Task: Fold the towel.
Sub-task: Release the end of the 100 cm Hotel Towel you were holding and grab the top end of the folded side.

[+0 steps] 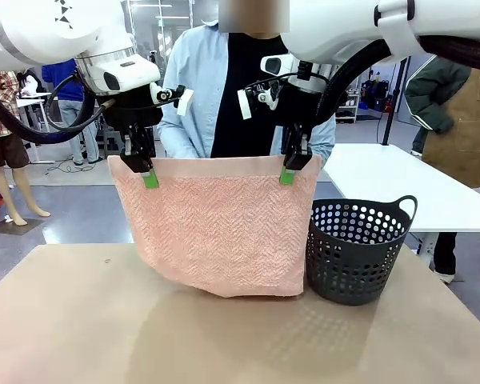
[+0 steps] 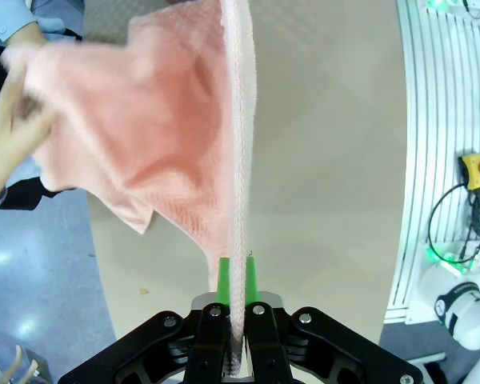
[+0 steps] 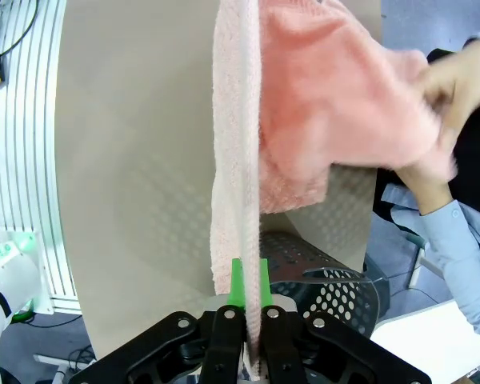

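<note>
The salmon-pink towel [image 1: 220, 224] hangs above the table as a wide sheet with a herringbone weave, its lower edge near the tabletop. My left gripper [image 1: 150, 178] is shut on its top left corner and my right gripper [image 1: 288, 175] is shut on its top right corner. In the left wrist view the towel [image 2: 184, 128] runs edge-on up from my left gripper [image 2: 235, 282], and a person's hand [image 2: 8, 136] holds its far side. In the right wrist view the towel [image 3: 304, 104] rises from my right gripper [image 3: 248, 282], with a person's hand [image 3: 452, 88] on its far part.
A dark grey perforated basket [image 1: 356, 250] stands on the brown table [image 1: 80, 328] just right of the towel. The person [image 1: 240, 88] stands behind the towel at the far edge. A white table [image 1: 432, 184] lies at the back right.
</note>
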`<state>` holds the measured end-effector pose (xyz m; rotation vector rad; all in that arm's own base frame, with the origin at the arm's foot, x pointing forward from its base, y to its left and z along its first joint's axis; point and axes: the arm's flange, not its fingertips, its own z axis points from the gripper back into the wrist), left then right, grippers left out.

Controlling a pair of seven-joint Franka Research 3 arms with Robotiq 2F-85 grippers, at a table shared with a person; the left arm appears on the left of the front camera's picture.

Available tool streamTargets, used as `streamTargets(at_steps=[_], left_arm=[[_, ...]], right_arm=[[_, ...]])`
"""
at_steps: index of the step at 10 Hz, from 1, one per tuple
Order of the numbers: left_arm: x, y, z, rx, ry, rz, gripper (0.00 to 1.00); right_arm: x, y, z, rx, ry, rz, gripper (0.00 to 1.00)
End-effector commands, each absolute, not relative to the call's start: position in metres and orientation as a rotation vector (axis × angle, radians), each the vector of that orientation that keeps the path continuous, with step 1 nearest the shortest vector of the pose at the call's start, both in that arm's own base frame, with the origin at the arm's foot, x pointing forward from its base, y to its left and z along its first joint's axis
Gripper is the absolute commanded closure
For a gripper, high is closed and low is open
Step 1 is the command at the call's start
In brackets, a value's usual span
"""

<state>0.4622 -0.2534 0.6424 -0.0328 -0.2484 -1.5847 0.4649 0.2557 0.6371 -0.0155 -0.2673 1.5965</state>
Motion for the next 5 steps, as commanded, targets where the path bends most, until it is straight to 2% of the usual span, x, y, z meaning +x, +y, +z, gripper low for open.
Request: streamTargets(at_steps=[1,5], left_arm=[[0.4621,-0.2526,0.6432,-0.032,-0.249,-1.584,1.0],[0.4621,-0.2526,0.6432,-0.032,-0.249,-1.584,1.0]], right_arm=[[0.4653,0.2547,0.6374,-0.014,-0.268,1.595,1.0],[0.4653,0.2547,0.6374,-0.014,-0.268,1.595,1.0]])
